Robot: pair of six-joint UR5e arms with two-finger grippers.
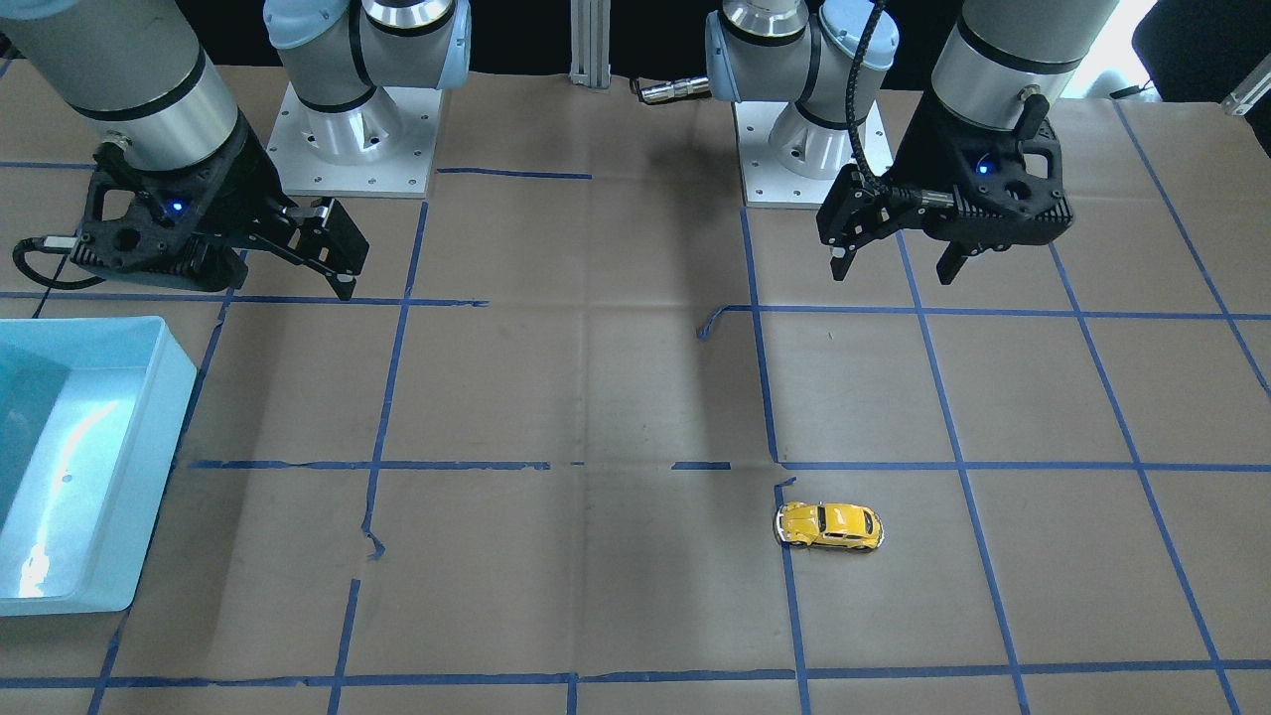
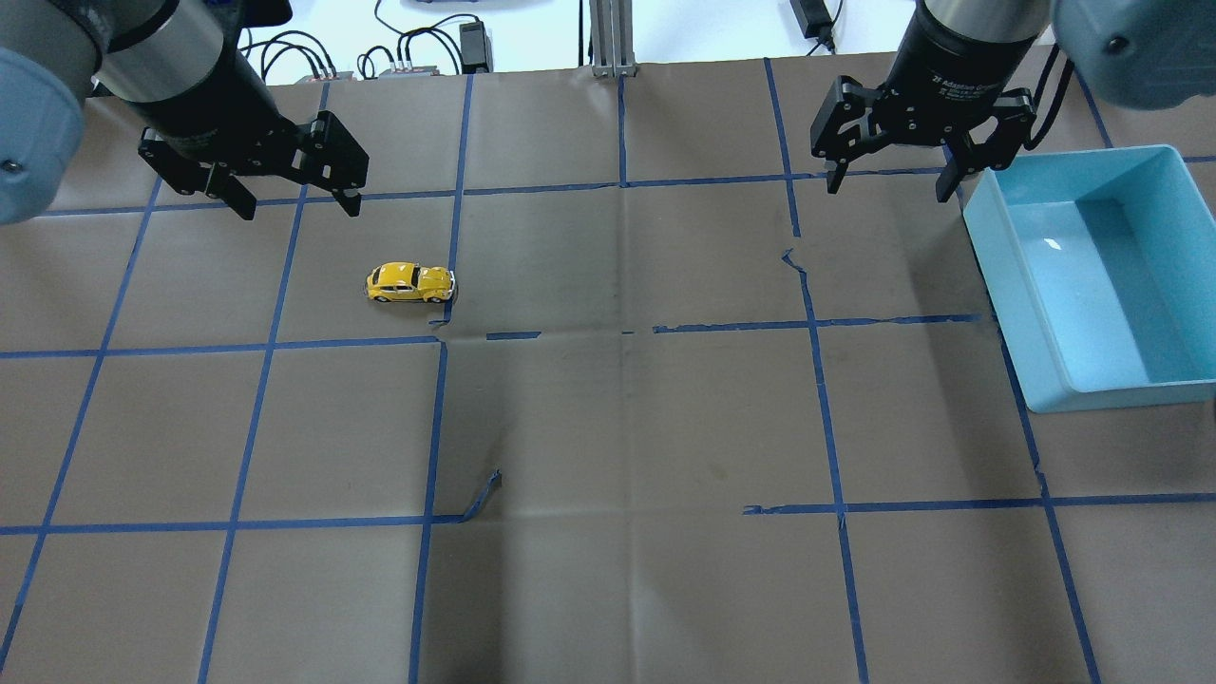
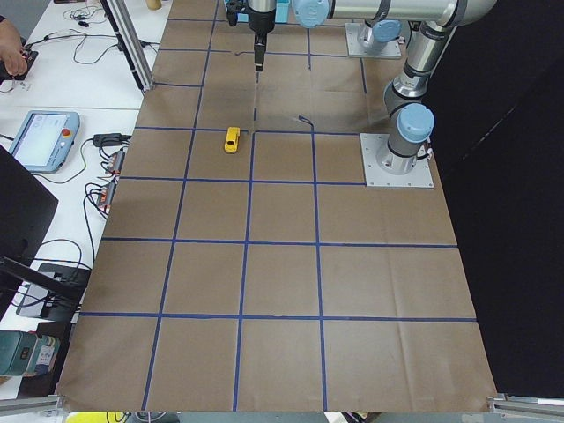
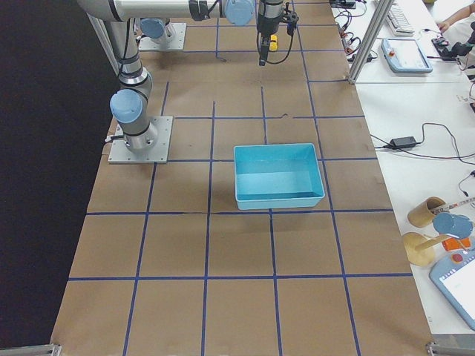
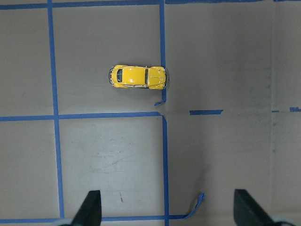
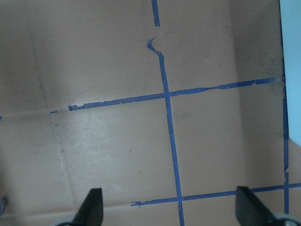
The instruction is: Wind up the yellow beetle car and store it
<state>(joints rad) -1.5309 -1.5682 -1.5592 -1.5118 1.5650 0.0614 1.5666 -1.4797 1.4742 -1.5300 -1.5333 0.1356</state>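
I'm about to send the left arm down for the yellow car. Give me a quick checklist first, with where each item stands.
1. yellow beetle car upright on its wheels, nothing touching it: ok.
2. left gripper open, empty and raised clear of the car: ok.
3. right gripper open and empty: ok.
4. Car in plain sight in the left wrist view: ok.
5. blue bin on the right arm's side, nothing visible inside: ok.
6. Car's spring already wound: cannot tell.
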